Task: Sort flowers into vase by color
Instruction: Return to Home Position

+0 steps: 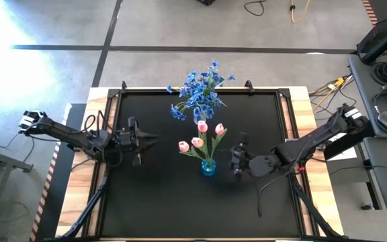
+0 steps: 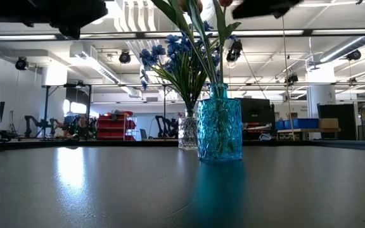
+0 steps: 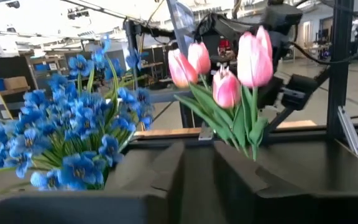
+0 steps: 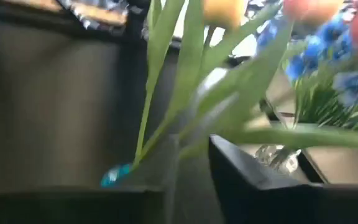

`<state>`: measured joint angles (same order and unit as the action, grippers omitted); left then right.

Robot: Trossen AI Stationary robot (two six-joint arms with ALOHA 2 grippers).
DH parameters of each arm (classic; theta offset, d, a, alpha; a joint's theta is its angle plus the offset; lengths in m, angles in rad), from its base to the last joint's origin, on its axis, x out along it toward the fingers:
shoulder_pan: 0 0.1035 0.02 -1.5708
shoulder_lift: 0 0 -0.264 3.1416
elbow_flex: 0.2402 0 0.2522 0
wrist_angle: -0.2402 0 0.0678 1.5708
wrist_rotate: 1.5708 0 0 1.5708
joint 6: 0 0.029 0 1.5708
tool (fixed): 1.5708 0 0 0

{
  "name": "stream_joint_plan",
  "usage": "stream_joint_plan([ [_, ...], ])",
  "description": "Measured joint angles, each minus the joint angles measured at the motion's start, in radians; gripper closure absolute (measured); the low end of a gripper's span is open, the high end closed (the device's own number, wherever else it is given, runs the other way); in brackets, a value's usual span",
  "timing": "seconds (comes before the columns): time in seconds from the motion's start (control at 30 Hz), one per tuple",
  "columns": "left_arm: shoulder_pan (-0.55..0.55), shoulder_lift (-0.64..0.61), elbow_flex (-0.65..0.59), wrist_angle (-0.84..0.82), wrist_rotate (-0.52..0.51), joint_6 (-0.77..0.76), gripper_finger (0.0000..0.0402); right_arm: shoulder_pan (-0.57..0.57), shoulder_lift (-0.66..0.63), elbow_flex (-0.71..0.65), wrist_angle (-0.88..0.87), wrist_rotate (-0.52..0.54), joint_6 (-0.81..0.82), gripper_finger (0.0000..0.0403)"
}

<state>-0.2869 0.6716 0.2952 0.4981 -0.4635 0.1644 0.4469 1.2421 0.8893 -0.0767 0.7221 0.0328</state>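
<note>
While the pink tulips (image 1: 201, 134) are standing in the blue vase (image 1: 208, 167) and the blue sprays (image 1: 199, 94) are filling the clear vase (image 2: 187, 132) farther back, the left gripper (image 1: 152, 140) is hovering left of them, fingers parted and empty, and the right gripper (image 1: 233, 160) is hanging just right of the blue vase, fingers spread, gripping nothing.

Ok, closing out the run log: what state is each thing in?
blue vase: upright, holds four pink tulips.
clear vase: upright, holds blue sprays.
left claw: open, empty, left of the vases.
right claw: open, empty, right of blue vase.
</note>
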Motion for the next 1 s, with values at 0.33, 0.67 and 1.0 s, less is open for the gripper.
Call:
stream_joint_plan([
  [0.33,0.036,-0.009,-0.076,0.002,0.038,-0.024,0.04,-0.191,-0.296,-0.301,0.099,-0.411,-0.111,0.0393],
  [0.67,0.36,0.011,-0.147,0.128,0.419,-0.085,0.0401,-0.476,-0.508,-0.57,0.295,-0.74,-0.181,0.0394],
  [1.0,0.722,0.042,-0.178,0.164,0.778,-0.104,0.0401,-0.594,-0.733,-0.747,0.323,-0.801,-0.161,0.0394],
])
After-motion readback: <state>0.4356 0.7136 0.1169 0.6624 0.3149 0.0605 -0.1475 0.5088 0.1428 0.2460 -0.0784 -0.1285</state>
